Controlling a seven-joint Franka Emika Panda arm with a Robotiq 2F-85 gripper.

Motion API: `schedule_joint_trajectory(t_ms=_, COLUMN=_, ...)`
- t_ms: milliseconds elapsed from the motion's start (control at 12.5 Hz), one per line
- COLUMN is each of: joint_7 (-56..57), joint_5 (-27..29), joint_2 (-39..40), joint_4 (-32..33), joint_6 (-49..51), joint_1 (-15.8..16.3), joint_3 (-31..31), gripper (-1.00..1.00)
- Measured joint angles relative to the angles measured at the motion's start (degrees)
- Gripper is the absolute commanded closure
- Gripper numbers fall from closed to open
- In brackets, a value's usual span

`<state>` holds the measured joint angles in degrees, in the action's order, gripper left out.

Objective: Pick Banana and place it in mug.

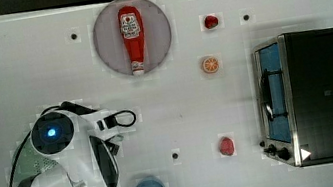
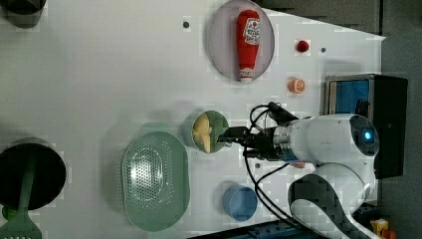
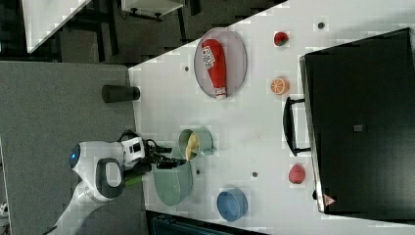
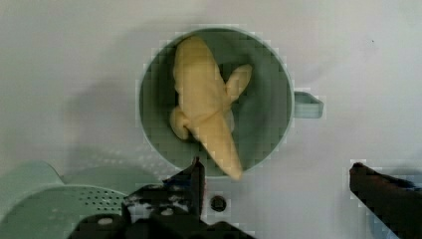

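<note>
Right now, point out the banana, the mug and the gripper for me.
banana (image 4: 204, 99): wrist view, middle of its pale yellow body inside the cup.
mug (image 4: 308, 104): wrist view, its small side handle.
gripper (image 4: 278, 186): wrist view, midway between its open fingertips.

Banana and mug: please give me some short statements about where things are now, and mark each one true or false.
1. The banana lies inside the mug. True.
2. The gripper holds the banana. False: its fingers are open, apart from the banana.
3. The ketchup bottle lies on a round plate. True.
4. The blue cup holds the orange slice. False: the slice lies on the table.
</note>
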<state>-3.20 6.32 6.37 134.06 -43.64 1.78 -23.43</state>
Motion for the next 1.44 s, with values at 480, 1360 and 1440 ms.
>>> schedule_joint_trajectory(t_ms=480, joint_7=0.00, joint_5=-2.72, joint_2=-10.50, joint_4=-5.04, joint_6=6.29, joint_1=-0.88, joint_3=11.18, gripper=-1.00)
schedule_joint_trajectory(t_ms=1360, joint_7=0.97, joint_5=-7.65, joint_2=-17.95, joint_4=-29.21, joint_6=41.83, joint_1=-7.27, joint_3=27.28, gripper=-1.00)
schedule_joint_trajectory(t_ms=1440, joint_7=0.97, joint_5=-6.83, joint_2=-18.06, joint_4=-28.98, joint_6=41.53, joint_1=-6.59, joint_3=27.09, gripper=-1.00)
